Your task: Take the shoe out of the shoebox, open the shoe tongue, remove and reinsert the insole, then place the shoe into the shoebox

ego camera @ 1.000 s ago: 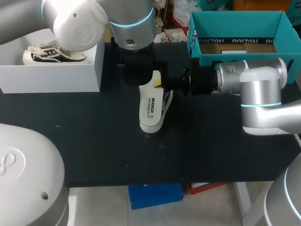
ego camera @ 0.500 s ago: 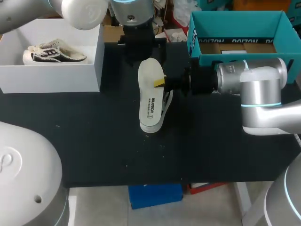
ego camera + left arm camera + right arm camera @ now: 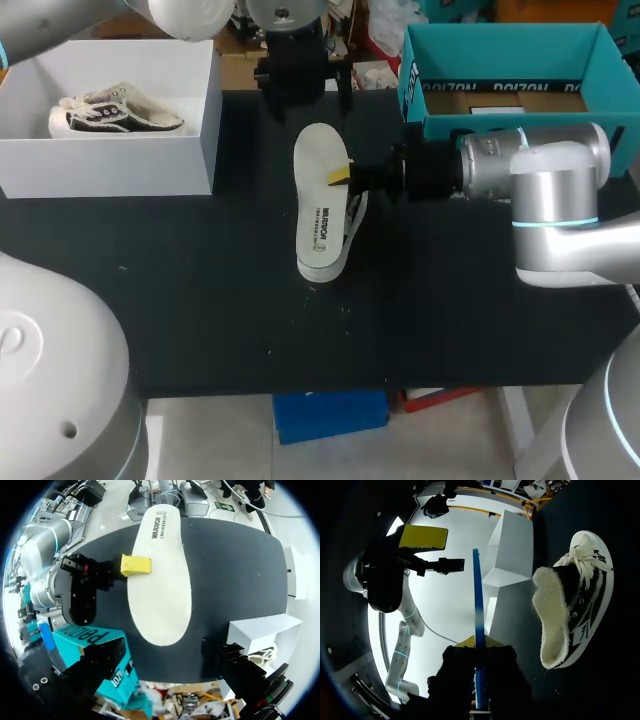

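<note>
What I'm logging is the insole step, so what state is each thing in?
shoe: upright on the table
insole: out of the shoe, held over it
right gripper: shut on the insole
left gripper: open, empty
white shoebox: open, another shoe inside
teal shoebox: open

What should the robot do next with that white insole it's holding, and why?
Probably the right tool, shut on the edge of the insole, should tilt it toward the fleecy opening of the shoe. The insole is out and held close by the shoe, which stands upright on the table. The left tool is open and apart, so reinserting seems next.
</note>
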Robot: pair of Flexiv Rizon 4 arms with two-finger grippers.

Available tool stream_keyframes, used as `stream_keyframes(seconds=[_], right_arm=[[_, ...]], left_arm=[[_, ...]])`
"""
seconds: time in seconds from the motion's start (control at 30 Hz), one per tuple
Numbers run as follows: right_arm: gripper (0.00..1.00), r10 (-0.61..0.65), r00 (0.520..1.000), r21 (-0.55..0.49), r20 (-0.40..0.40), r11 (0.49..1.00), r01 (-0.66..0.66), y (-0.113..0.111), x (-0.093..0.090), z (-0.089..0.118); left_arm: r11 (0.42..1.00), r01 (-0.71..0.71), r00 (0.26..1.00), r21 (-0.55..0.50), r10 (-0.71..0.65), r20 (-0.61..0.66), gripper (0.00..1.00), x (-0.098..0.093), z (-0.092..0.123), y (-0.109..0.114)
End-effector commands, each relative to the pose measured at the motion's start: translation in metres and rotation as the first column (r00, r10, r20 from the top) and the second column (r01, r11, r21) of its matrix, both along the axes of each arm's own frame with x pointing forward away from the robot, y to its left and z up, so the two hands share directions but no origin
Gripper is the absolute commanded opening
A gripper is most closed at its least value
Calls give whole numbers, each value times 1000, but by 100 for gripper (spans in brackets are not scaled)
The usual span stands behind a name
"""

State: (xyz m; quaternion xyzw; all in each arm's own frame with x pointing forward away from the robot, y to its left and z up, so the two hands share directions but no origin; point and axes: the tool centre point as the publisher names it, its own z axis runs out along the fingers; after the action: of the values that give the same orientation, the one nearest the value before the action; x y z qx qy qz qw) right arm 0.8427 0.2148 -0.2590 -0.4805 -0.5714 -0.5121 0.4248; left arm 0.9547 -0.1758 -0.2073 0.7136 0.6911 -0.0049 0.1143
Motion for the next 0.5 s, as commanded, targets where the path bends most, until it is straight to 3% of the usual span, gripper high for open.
stream_keyframes(seconds=[0.03,0.23,0.5], right_arm=[[0,1,1000,-1,-1,1000,-1,0,0,0],[0,1,1000,-1,-1,1000,-1,0,0,0],[0,1,1000,-1,-1,1000,-1,0,0,0]], left_arm=[[1000,-8,1000,7,9,-8,100,9,-5,-3],[1000,-18,1000,13,18,-14,100,11,-8,-3],[1000,-1,1000,-3,1,-20,100,-13,-5,-5]])
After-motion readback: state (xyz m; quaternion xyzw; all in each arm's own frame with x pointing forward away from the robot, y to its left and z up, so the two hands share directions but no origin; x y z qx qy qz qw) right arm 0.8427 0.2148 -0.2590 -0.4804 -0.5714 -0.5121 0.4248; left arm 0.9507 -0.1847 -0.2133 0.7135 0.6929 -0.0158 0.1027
